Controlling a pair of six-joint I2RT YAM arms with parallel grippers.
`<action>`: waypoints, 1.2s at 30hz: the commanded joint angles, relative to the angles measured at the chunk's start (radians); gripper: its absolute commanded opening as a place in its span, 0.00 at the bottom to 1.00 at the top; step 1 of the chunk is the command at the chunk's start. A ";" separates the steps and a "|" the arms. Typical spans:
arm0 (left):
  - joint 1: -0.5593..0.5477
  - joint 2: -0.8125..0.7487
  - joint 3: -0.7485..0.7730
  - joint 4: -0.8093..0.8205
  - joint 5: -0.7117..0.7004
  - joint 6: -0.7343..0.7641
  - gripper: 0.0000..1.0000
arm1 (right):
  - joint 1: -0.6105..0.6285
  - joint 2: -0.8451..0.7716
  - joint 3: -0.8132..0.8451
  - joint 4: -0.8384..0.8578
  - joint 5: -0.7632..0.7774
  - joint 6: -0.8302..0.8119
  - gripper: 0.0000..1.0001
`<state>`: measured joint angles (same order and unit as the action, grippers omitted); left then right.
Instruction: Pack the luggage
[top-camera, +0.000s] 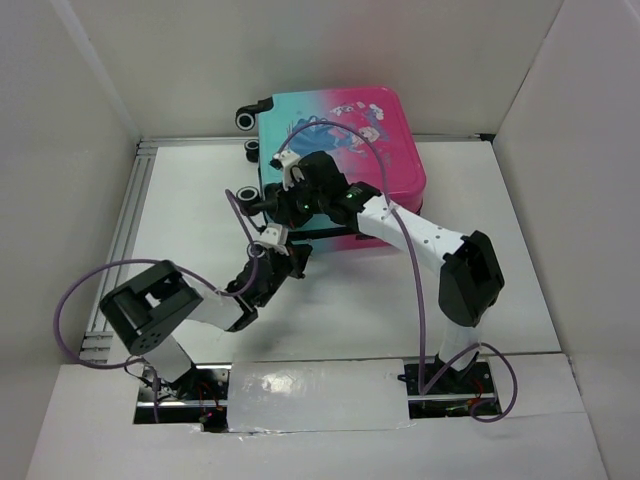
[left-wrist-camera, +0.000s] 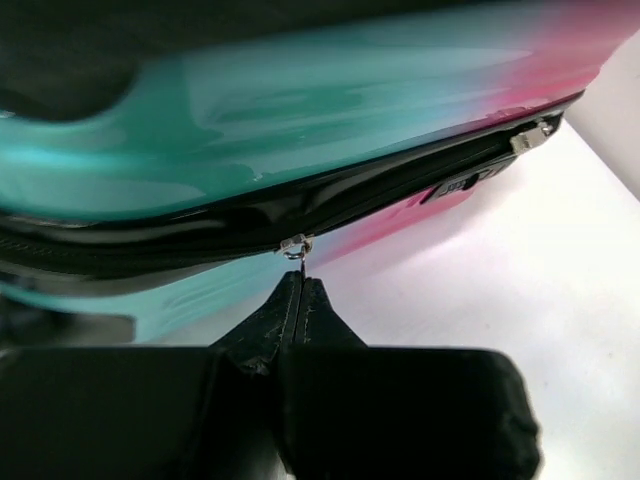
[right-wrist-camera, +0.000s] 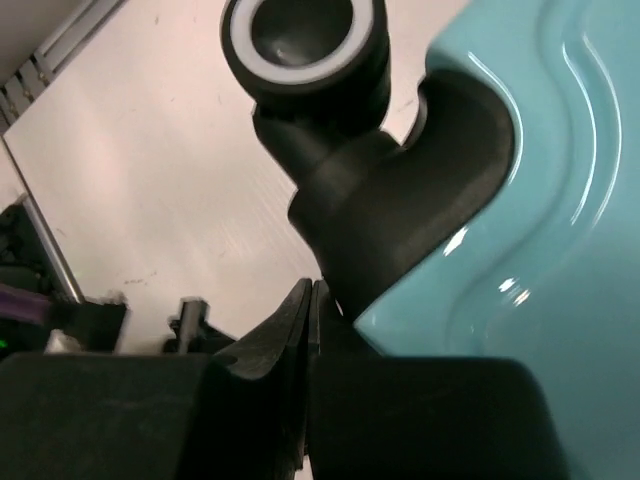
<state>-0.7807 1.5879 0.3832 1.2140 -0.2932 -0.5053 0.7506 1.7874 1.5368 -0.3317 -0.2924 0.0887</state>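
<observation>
One smooth white table (top-camera: 180, 220) carries the luggage (top-camera: 345, 130), a glossy hard-shell case fading from teal to pink, lying flat and closed at the far middle. The right gripper (right-wrist-camera: 312, 295) rests its jaws closed and empty against the matte black wheel housing (right-wrist-camera: 400, 200), below a round white-rimmed wheel (right-wrist-camera: 300, 40). The left gripper (left-wrist-camera: 300, 285) has its jaws pinched on the small metal zipper pull (left-wrist-camera: 295, 246).
</observation>
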 joint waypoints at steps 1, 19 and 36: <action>-0.081 0.084 0.063 0.087 0.109 -0.010 0.00 | -0.053 0.050 0.060 0.112 0.157 -0.030 0.00; -0.285 0.348 0.299 0.248 0.101 0.209 0.00 | -0.080 0.135 0.167 0.071 0.144 -0.050 0.00; -0.325 0.412 0.522 -0.031 0.031 0.267 0.00 | -0.109 0.176 0.260 0.002 0.231 -0.032 0.00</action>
<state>-0.9722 1.9636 0.8482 1.1927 -0.5129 -0.2367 0.7109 1.9377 1.7481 -0.4786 -0.2764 0.0811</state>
